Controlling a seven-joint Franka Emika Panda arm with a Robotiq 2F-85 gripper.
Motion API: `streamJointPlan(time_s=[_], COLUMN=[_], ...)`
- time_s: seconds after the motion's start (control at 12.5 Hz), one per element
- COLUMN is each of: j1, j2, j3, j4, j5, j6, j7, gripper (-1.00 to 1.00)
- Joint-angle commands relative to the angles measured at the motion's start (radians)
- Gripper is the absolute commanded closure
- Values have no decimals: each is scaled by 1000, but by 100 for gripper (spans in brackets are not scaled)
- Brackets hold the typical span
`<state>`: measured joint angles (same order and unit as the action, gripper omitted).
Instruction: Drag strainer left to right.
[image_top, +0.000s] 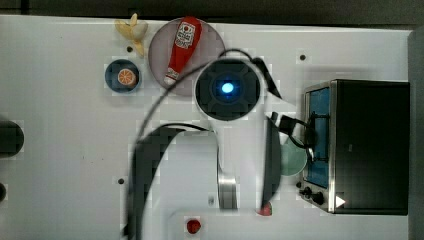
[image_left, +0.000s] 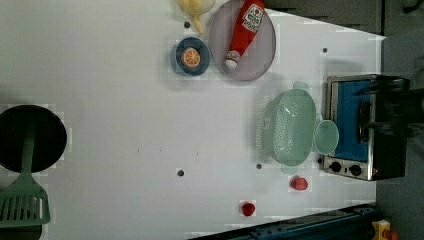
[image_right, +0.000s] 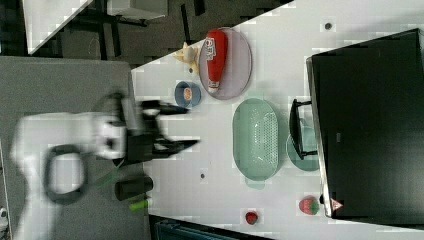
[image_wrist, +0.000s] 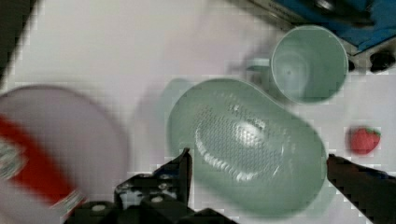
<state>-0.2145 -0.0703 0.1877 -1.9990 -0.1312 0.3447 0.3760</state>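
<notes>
The bench (image_left: 100, 75) is a plain white surface with a few small dark holes, and it ends against dark floor at the left view's right and top edges. Reading the left view from its left: a dark round pan (image_left: 31, 138) sits at 9 o'clock with a mint slotted spatula (image_left: 24, 202) below it at 8 o'clock. Toward 12 o'clock a small blue bowl (image_left: 191, 56) holds an orange slice (image_left: 190, 57), a yellowish banana (image_left: 196, 7) lies above it, and just beside the bowl a grey-lilac plate (image_left: 260, 55) carries a red ketchup bottle (image_left: 243, 30). Right of centre, at about 3 o'clock, the strainer (image_left: 289, 127) rests flat on the bench, long axis up and down the left view, with a green mug (image_left: 326, 136) touching or just beside its right rim and a toaster oven (image_left: 367, 125) with a blue door beyond that. Two red strawberries (image_left: 298, 183) lie at 5 o'clock, below the strainer, near a blue rail at the bench edge. In the wrist view the end effector (image_wrist: 257, 163) hangs above the strainer (image_wrist: 247, 144) with its two dark fingers (image_wrist: 183, 168) spread wide, one on each side of the rim, gripping nothing; they do not touch the rim.
</notes>
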Motion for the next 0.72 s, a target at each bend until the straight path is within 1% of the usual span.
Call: streamJointPlan(time_s=[0.08,0.24,0.32,0.48,0.72], j1=[-18,-18,-18,-18,-18], j2=[-42,-69,-82,-95,-95], j3=[-19,-20,-19,-20,-25], j4=[102,170,186,188,188], j5=[108,108,109,110,110], j6=[-191,-230,-249,-281,-282], j7=[-194,-278,-291,-291,-291], gripper=[-100,-100,-100,-100,-100])
